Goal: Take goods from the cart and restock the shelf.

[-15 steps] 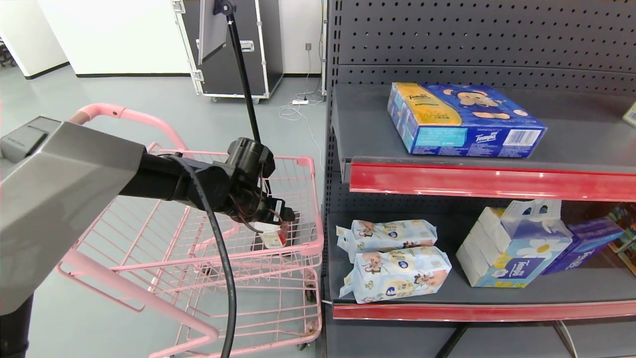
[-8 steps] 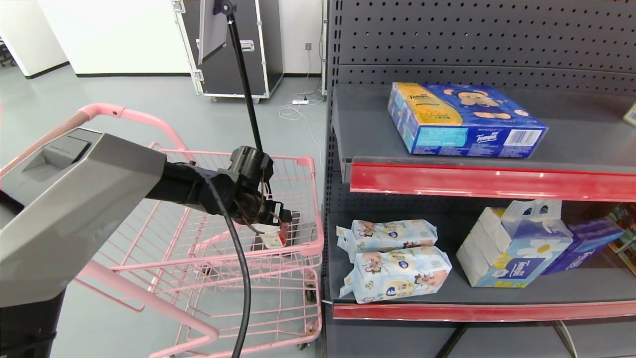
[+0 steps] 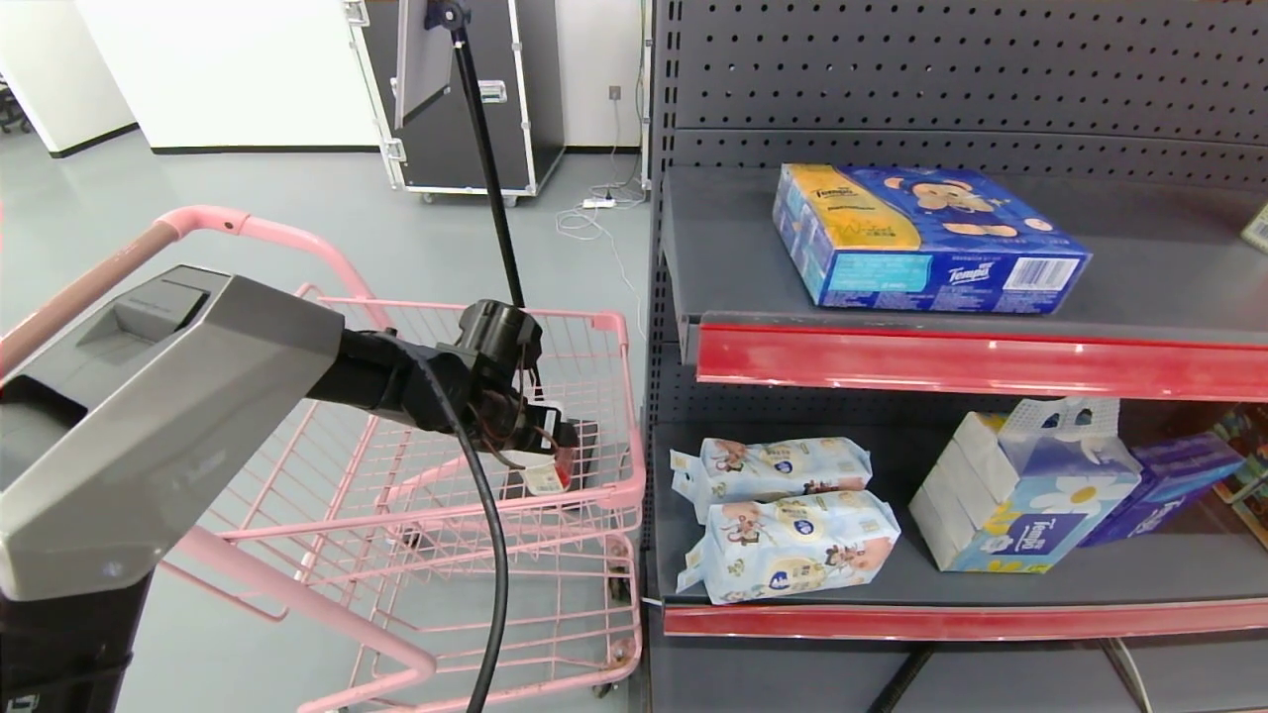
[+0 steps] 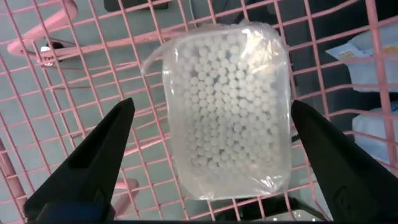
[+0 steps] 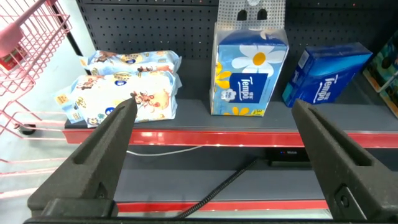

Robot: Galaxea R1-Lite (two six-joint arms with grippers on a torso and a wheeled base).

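Currently, left end effector was held wide open, empty, above swab pack in cart, presumably for pickup.

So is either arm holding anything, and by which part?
Nothing. The left gripper hangs open above the clear pack in the cart; the right gripper is open, empty.

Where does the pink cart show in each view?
Head: cart left of the shelf, under the left hand.
Left wrist: its wires lie behind the swab pack.
Right wrist: its wires stand off the shelf's end, beyond the wipes.
Shared landmark: the wipes, beside the cart.
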